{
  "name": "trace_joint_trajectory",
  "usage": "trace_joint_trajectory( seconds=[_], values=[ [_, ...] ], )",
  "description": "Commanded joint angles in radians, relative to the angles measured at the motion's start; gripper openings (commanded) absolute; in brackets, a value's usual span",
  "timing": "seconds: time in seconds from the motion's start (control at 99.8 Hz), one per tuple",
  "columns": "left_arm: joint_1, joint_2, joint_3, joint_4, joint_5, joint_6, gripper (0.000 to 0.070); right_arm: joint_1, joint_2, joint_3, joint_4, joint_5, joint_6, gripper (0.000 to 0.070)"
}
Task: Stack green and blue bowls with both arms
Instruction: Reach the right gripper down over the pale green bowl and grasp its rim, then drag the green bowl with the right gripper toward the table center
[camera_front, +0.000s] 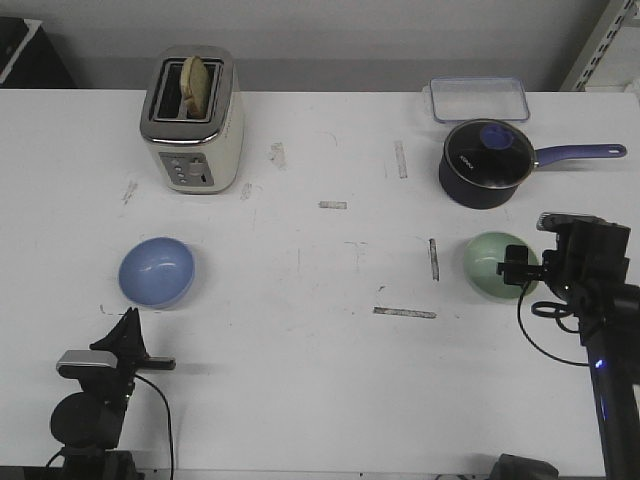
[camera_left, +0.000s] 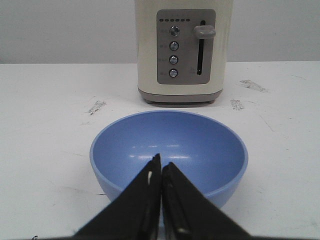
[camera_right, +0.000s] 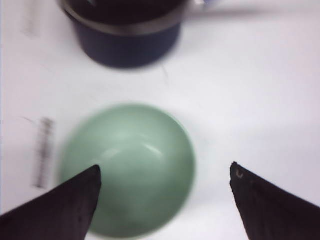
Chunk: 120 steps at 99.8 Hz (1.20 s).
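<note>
I had the blue bowl (camera_front: 157, 271) sitting upright toward the left edge of the counter (camera_front: 300, 300), and the green bowl (camera_front: 495, 264) upright toward the right edge, the two well apart and nothing stacked. My left gripper (camera_front: 128, 328) sat near the front edge just in front of the blue bowl, apart from it; on the left wrist camera its fingers (camera_left: 150, 200) were pressed together with nothing between them, pointing at the bowl (camera_left: 169, 152). My right gripper (camera_right: 165, 172) hung over the green bowl (camera_right: 131, 167) with its jaws spread wide, one fingertip over the bowl's inside and the other beyond its rim; that feed was blurred. Behind the green bowl, toward the back right corner, stood the navy saucepan (camera_front: 487, 163) with its glass lid, and behind that a clear lidded container (camera_front: 479, 99). Toward the back left corner stood the cream toaster (camera_front: 193, 120) with bread (camera_front: 196, 84) in its slot.
</note>
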<state>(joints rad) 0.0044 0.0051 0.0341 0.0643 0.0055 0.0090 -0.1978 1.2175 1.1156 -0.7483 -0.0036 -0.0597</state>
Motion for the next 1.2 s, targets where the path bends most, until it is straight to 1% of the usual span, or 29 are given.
trace_joint_trajectory(
  seconds=[0.0,0.16,0.271,0.301,0.361,0.501,0.541,0.561,0.912,1.073,1.193],
  values=[
    [0.001,-0.002,-0.021,0.016,0.002,-0.001,0.0001,-0.029,0.068,0.011,0.001,-0.002,-0.05,0.0564],
    [0.001,-0.002,-0.021,0.017,0.002,-0.001,0.0001,-0.085,0.193,0.011,0.018,-0.07,-0.055,0.056],
    [0.001,-0.002,-0.021,0.017,0.002,-0.001,0.0001,-0.095,0.261,0.011,0.036,-0.075,-0.073,0.0517],
    [0.001,-0.002,-0.021,0.017,0.002,-0.001,0.0001,-0.095,0.277,0.011,0.044,-0.076,-0.073,0.0495],
    [0.001,-0.002,-0.021,0.017,0.002,-0.001,0.0001,-0.095,0.302,0.011,0.063,-0.076,-0.073,0.0405],
    [0.001,-0.002,-0.021,0.018,0.002,-0.001,0.0001,-0.095,0.343,0.011,0.076,-0.077,-0.076,0.0098],
    [0.001,-0.002,-0.021,0.019,0.002,-0.001,0.0001,-0.095,0.348,0.011,0.077,-0.077,-0.076,0.0022],
    [0.001,-0.002,-0.021,0.019,0.002,-0.001,0.0001,-0.095,0.348,0.011,0.079,-0.077,-0.076,0.0],
    [0.001,-0.002,-0.021,0.019,0.002,-0.001,0.0001,-0.087,0.299,0.014,0.118,-0.088,-0.071,0.0],
    [0.001,-0.002,-0.021,0.019,0.002,-0.001,0.0001,-0.043,0.229,0.066,0.103,-0.146,-0.055,0.0],
    [0.001,-0.002,-0.021,0.019,0.002,-0.001,0.0001,0.045,0.184,0.13,0.078,-0.208,-0.027,0.0]
  ],
)
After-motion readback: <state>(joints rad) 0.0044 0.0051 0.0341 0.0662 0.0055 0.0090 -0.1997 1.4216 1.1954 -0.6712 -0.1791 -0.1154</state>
